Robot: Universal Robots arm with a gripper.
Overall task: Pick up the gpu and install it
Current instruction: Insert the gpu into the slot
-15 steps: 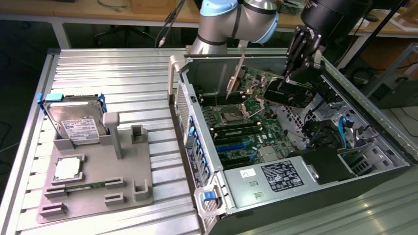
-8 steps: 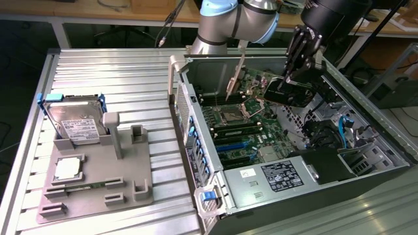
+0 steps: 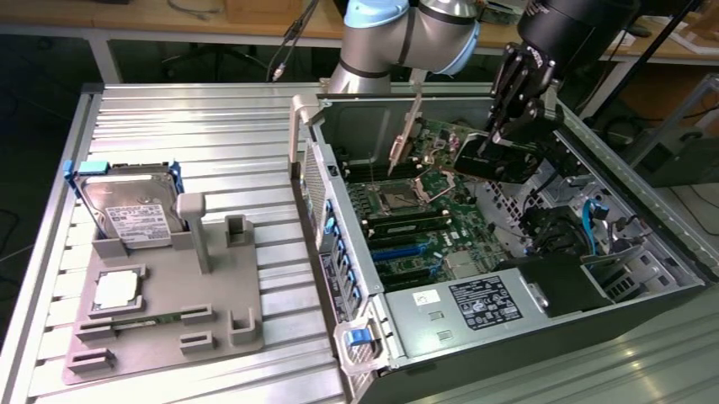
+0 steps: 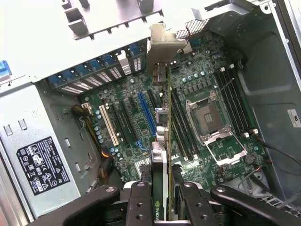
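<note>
Table: We see a ribbed metal table that carries everything else.
Computer case: An open computer case lies on its side on the exterior view's right half of the table, with its inside facing up.
Robot arm: A grey and pale blue robot arm reaches over the far end of the case.
Motherboard: A green motherboard covers the floor of the case. In the wrist view we see its long slots, one of them blue.
Fixture: A grey plastic fixture sits on the table at the exterior view's left, well apart from the case.
Power supply: A silver power supply with a black label fills the near end of the case.
Hard drive: A silver hard drive with a white label leans in the far end of the fixture.
Gpu: The gpu hangs on edge inside the case, over the far part of the motherboard. Its silver bracket points toward the case wall nearest the fixture. We cannot tell whether its lower edge touches the board.
Gripper: The black gripper is clamped on the gpu. In the wrist view its fingers press both faces of the card.
Processor socket: An open metal processor socket lies just beside the hanging card.
Processor: A square silver processor rests in the fixture, nearer us than the hard drive.
Memory stick: A narrow green memory stick lies in the fixture just beside the processor.
</note>
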